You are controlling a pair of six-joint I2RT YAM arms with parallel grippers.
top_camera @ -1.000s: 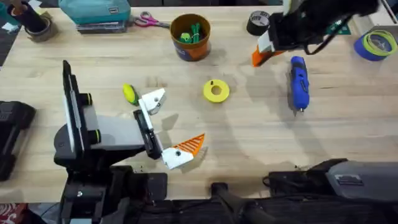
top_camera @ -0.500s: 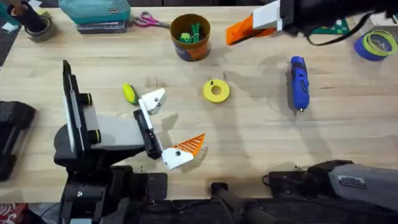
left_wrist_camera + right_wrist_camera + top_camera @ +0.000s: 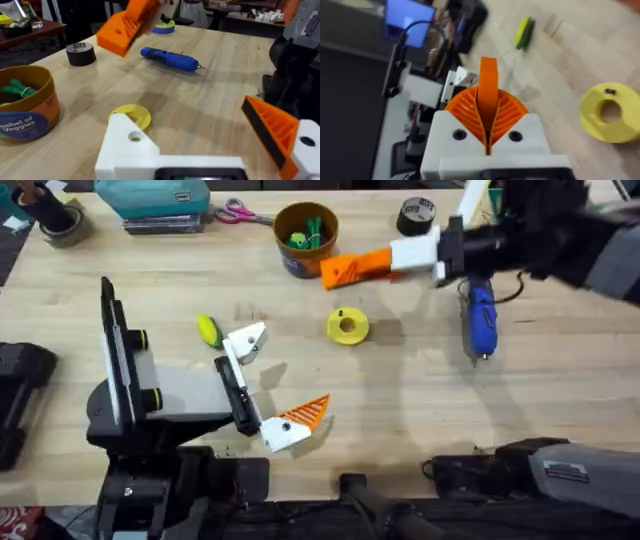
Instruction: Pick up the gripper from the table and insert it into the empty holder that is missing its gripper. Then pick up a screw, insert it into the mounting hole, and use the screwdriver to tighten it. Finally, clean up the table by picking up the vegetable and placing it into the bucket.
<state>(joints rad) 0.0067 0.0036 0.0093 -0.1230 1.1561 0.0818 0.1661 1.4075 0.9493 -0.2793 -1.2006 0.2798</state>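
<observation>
My right gripper (image 3: pixel 360 267) (image 3: pixel 488 107) is shut on the orange ribbed gripper (image 3: pixel 332 274) (image 3: pixel 488 80) and hangs above the table just right of the bucket (image 3: pixel 306 240). My left gripper (image 3: pixel 283 375) (image 3: pixel 200 135) stands open low over the table. One of its fingers is the bare white holder (image 3: pixel 248 338) (image 3: pixel 130 145); the other finger carries an orange pad (image 3: pixel 305 417). The yellow-green vegetable (image 3: pixel 208 331) (image 3: pixel 524 31) lies just left of the holder. The blue screwdriver (image 3: pixel 481 313) (image 3: pixel 170 58) lies at the right. I cannot pick out a screw.
A yellow ring disc (image 3: pixel 347 326) (image 3: pixel 132 115) lies mid-table with a small dark speck on it. Black tape (image 3: pixel 415 215), blue tape (image 3: pixel 603 252), pink scissors (image 3: pixel 238 215) and a teal box (image 3: pixel 152 200) line the far edge. Bare wood lies between disc and screwdriver.
My right gripper has swung left from the back right with the orange gripper in it, ending beside the bucket. The left arm and the items on the table have not moved.
</observation>
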